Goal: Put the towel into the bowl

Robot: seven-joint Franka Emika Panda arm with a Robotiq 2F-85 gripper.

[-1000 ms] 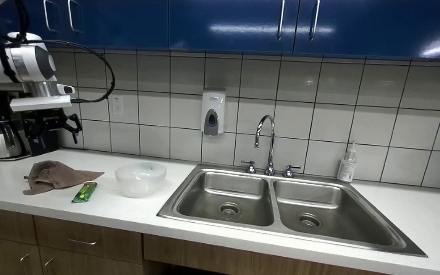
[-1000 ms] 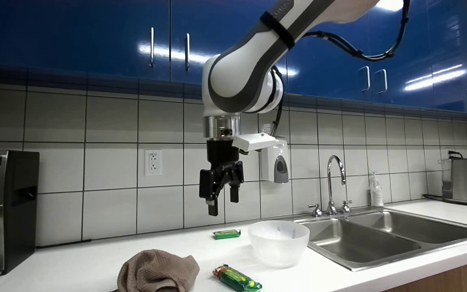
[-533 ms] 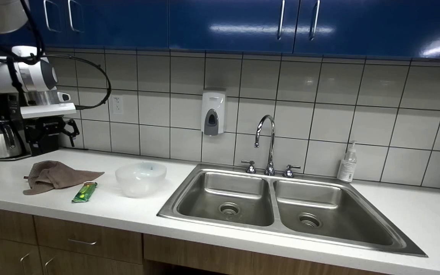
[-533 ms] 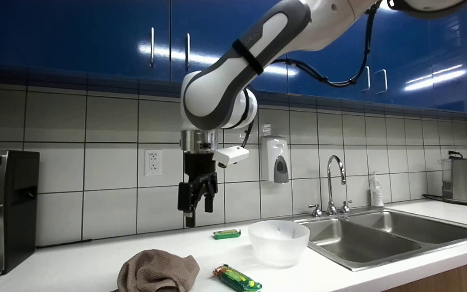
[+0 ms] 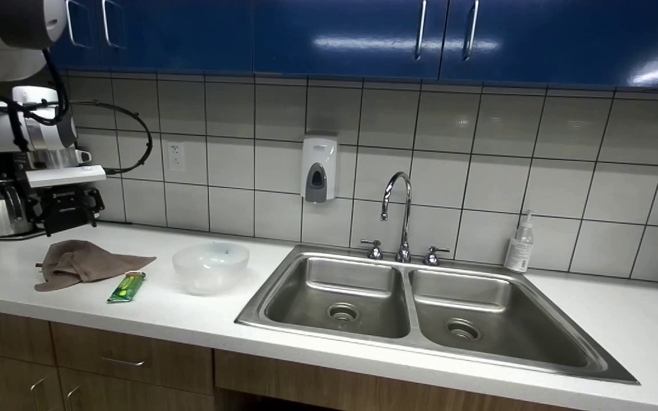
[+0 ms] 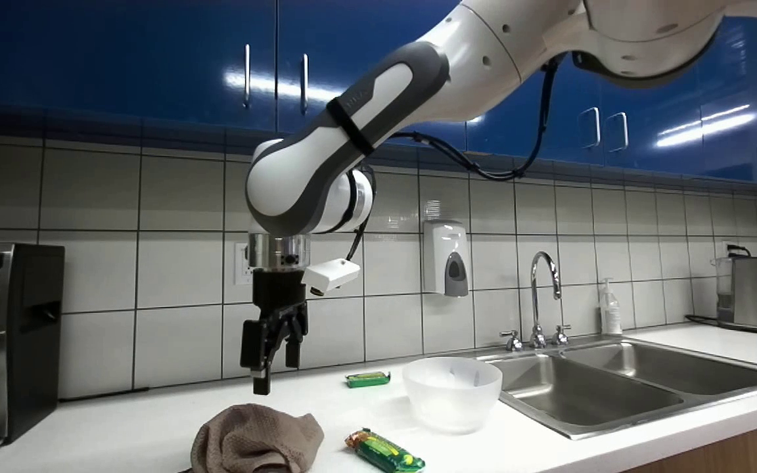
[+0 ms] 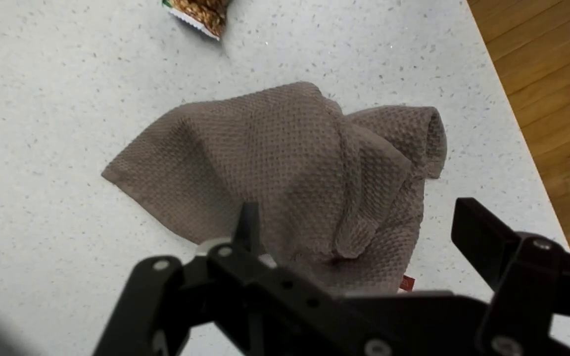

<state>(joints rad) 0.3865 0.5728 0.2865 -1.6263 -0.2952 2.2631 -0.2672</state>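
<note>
Your largest surface is the white speckled bench (image 6: 122, 427), its back edge along a white tiled wall (image 5: 226, 160) and its front edge above wooden drawers (image 5: 169, 365). Your white and dark-grey jointed arm (image 6: 326, 144) reaches over it. The stainless-steel double sink (image 5: 412, 308) is set into the bench, lengthwise along the front edge. A black-and-steel coffee machine (image 6: 35, 328) stands toward the back edge, well apart from the sink. The crumpled brown waffle-weave cloth towel (image 7: 285, 163) lies near the bench's front edge, apart from the round frosted translucent bowl (image 6: 451, 410), which stands upright between towel and sink. Your black two-finger gripper (image 6: 277, 376) hangs higher than the towel in both exterior views, and you can see its fingers (image 7: 478, 227) spread wide apart in the wrist view. A green-wrapped bar (image 6: 385, 450) lies between towel and bowl, toward the front edge; a second green-wrapped bar (image 6: 367, 380) lies close to the back edge. A small red tag (image 7: 406, 283) shows at the towel's border.
</note>
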